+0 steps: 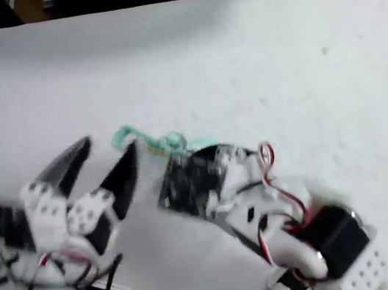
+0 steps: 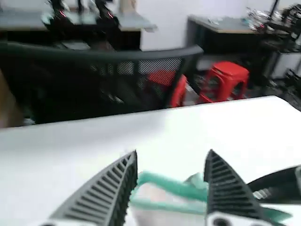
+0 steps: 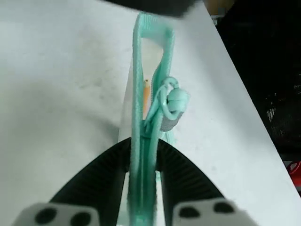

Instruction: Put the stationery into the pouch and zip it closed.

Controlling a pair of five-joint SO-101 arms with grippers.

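While the right gripper point(image 3: 143, 153) pinches the teal-edged pouch point(image 3: 141, 84) between nearly closed jaws, the left gripper point(image 2: 172, 157) holds its ribbed, tapered black jaws spread wide just beside it. The pouch sits mid-table on the smooth white table point(image 1: 277, 64), a slender yellow pencil point(image 3: 146, 96) inside and a rounded zipper pull point(image 3: 178, 100) on a cord.

We see a pouch point(image 3: 136, 117) of woven teal cloth, left gripper point(image 2: 172, 156) in matt ribbed plastic, table point(image 3: 56, 70) smooth, matt white.
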